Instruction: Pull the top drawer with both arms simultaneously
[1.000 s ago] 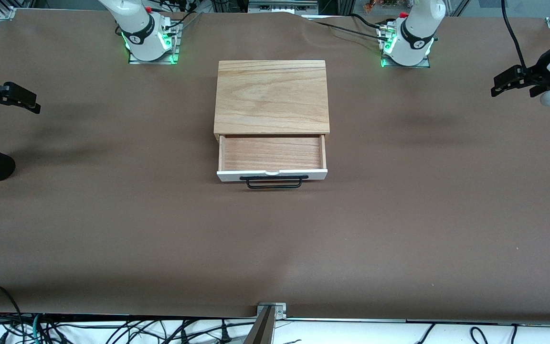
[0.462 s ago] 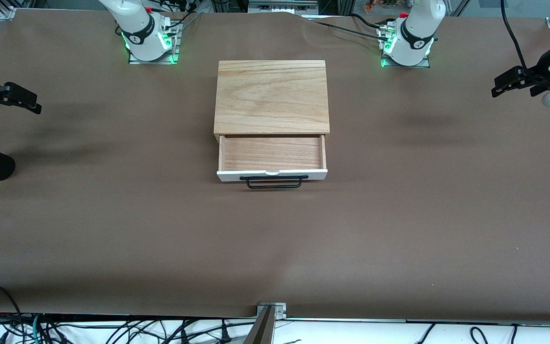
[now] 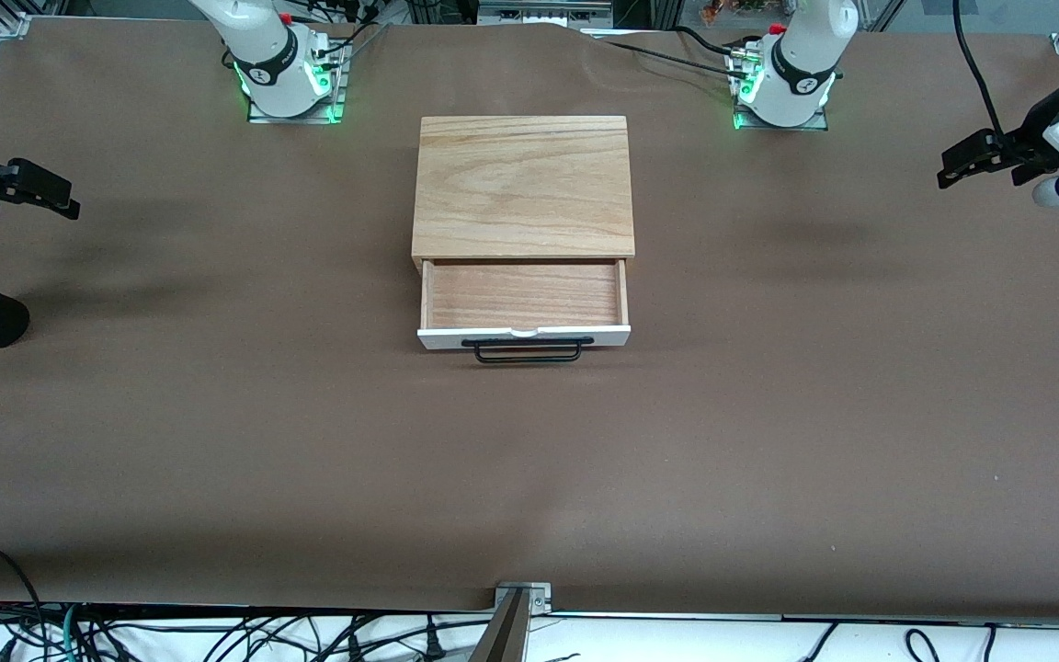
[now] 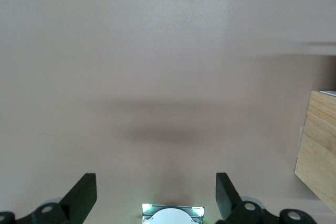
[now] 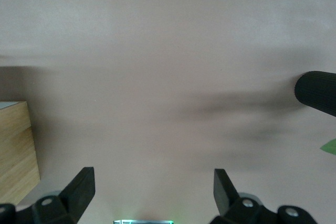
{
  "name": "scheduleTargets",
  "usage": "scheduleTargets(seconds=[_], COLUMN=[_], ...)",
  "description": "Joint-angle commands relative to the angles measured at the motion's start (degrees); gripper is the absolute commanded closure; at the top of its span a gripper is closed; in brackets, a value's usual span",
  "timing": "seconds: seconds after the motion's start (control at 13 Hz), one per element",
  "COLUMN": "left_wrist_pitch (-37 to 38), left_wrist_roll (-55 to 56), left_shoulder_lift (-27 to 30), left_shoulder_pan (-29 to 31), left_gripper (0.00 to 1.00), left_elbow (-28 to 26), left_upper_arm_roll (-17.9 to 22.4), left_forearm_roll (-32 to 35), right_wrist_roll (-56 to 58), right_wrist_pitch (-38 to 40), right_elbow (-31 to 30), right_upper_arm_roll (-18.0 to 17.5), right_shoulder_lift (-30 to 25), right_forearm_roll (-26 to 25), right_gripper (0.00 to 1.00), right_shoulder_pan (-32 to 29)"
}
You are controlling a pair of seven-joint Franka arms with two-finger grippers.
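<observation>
Now — left hand (image 3: 952, 168) open, aloft | right hand (image 3: 56, 195) open — aloft

We see the cabinet's top board (image 3: 522, 184) as light oak-grain wood with a low satin sheen. The top drawer (image 3: 524, 296) shows light tan wood inside, a smooth white painted-looking front panel (image 3: 523, 336) and a thin black bar handle (image 3: 528, 350), likely metal. The table cover (image 3: 768, 441) is matt brown, paper- or cloth-like, slightly wrinkled. Both arm shells (image 3: 263, 46) are glossy white plastic.
</observation>
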State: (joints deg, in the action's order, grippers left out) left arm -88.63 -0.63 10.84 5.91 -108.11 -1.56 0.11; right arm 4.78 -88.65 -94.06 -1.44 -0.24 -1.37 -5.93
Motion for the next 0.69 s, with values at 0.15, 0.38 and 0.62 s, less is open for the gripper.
scheduleTargets(seconds=[0.15,0.38,0.62], left_wrist_pitch=[0.21,0.21,0.21], left_wrist_roll=[0.37,0.37,0.37], left_shoulder_lift=[0.33,0.24,0.15], left_shoulder_pan=[0.59,0.59,0.59], left_gripper=[0.00,0.00,0.00], left_elbow=[-0.43,-0.43,-0.43], left_upper_arm_roll=[-0.55,-0.55,-0.55], left_forearm_roll=[0.59,0.59,0.07], right_wrist_roll=[0.40,0.32,0.32], right_wrist_pitch=[-0.56,-0.64,-0.64], right_elbow=[-0.59,-0.59,-0.59], right_upper_arm_roll=[-0.50,-0.50,-0.50], right_shoulder_lift=[-0.46,-0.46,-0.46], right_forearm_roll=[0.93,0.93,1.02], right_gripper=[0.00,0.00,0.00], right_shoulder_pan=[-0.92,-0.92,-0.92])
